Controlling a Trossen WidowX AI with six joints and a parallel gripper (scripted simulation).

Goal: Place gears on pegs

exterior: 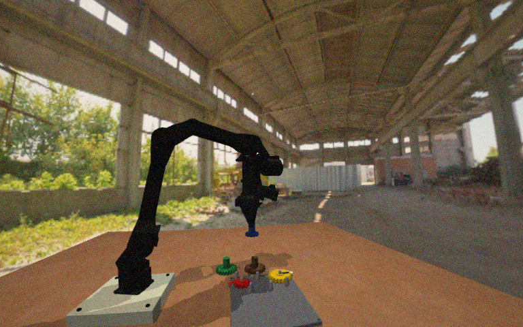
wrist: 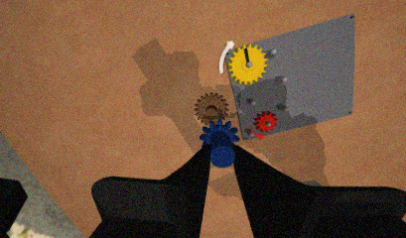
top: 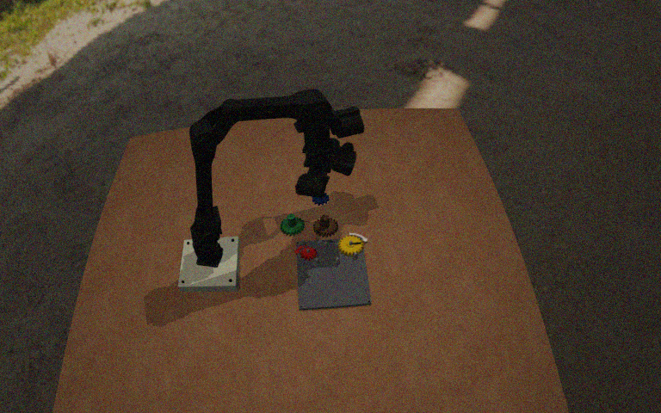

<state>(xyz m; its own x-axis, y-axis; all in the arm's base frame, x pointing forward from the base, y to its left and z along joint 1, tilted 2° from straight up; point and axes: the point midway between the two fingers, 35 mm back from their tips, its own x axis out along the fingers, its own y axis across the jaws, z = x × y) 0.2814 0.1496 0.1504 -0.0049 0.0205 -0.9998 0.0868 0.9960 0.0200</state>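
My gripper (exterior: 251, 227) (wrist: 220, 149) is shut on the blue gear (top: 320, 199) (exterior: 251, 234) (wrist: 219, 133) and holds it high above the table. The brown gear (top: 325, 225) (exterior: 255, 268) (wrist: 210, 106) and the green gear (top: 292, 225) (exterior: 226, 268) stand on the table behind the grey board (top: 334, 289) (exterior: 274, 308) (wrist: 324, 64); the green gear is hidden in the wrist view. The red gear (top: 308, 254) (exterior: 241, 283) (wrist: 264, 120) and the yellow gear (top: 347, 246) (exterior: 276, 276) (wrist: 241, 71) sit on board pegs. Several empty pegs stand near them, partly in the arm's shadow.
The arm's pale base plate (top: 188, 271) (exterior: 94, 306) is left of the board. A white arrow (top: 360, 236) (wrist: 222, 58) curves beside the yellow gear. The brown table top (top: 426, 332) (exterior: 398, 300) (wrist: 66, 74) surrounds the board and carries the arm's shadow.
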